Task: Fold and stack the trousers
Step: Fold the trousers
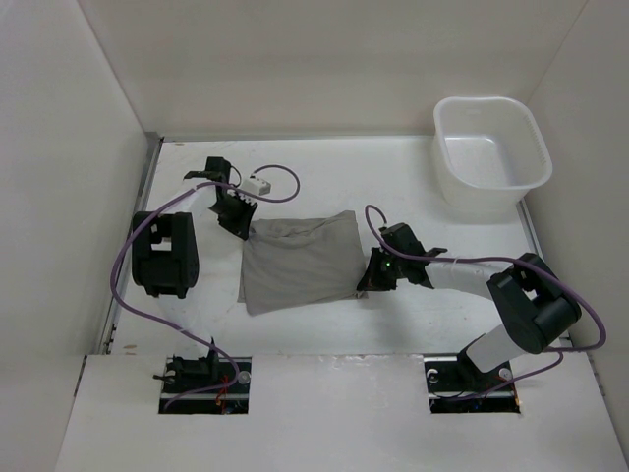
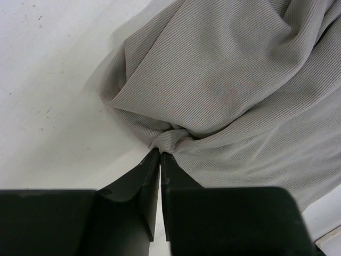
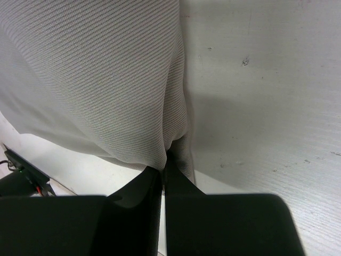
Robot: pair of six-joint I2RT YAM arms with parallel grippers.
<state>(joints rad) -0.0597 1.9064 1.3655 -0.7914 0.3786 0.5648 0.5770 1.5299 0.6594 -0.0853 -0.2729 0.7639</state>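
Trousers [image 1: 300, 261] lying mid bench [image 1: 344, 169], folded down to compact rectangle. Left gripper [image 2: 160, 154] jaws pinched on far-left corner, right gripper [image 3: 162, 169] jaws clamped on near-right edge. Probably another fold left, then stacking.

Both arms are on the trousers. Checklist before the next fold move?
1. Left gripper shut on the trousers at the far left corner: ok.
2. Right gripper shut on the trousers' right edge, toward the near corner: ok.
3. How many layers each pinch has caught: cannot tell.
4. Cloth lying flat: not ok, it bunches into creases at the left pinch.
5. White tub apart from the cloth and both arms: ok, it sits in the far right corner.
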